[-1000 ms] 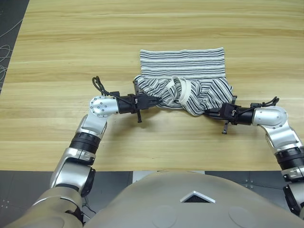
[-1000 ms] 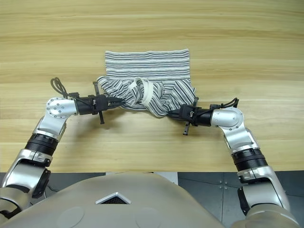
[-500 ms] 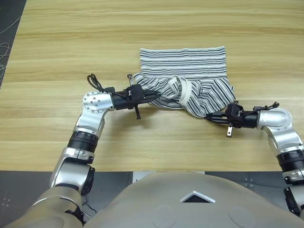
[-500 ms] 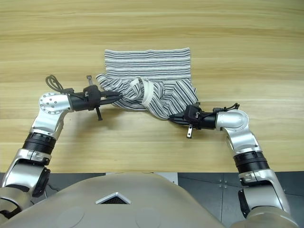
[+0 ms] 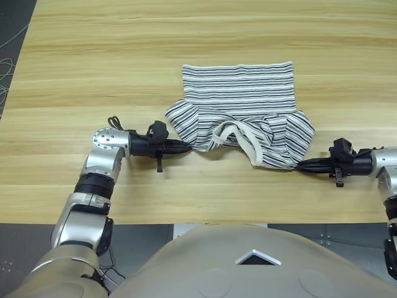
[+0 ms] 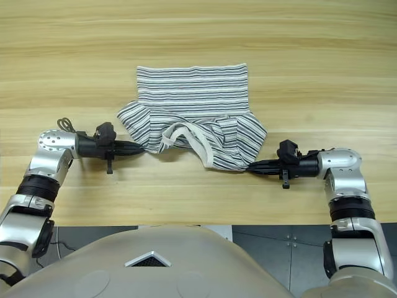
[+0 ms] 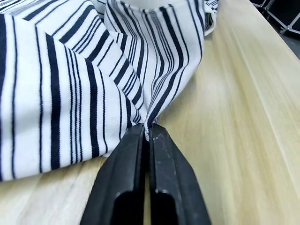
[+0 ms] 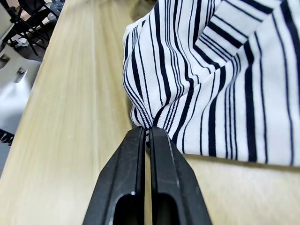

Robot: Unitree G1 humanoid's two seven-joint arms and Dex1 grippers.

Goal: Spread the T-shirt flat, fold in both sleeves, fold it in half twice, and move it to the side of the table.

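Black-and-white striped cotton T-shirt [image 5: 239, 93] at centre of light wooden table [image 5: 93, 49]; far half flat, near half bunched. Left gripper [image 5: 188, 146] and right gripper [image 5: 299, 165]: jaws pinching near corners. Arms drawn outward over last second; fabric wider. Spreading incomplete.

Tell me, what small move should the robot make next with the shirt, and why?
Probably pull the two pinched corners slightly wider apart, low over the table. The left end effector and right end effector are each shut on a corner of the shirt, whose near half lies wrinkled, with the white band looped on top.
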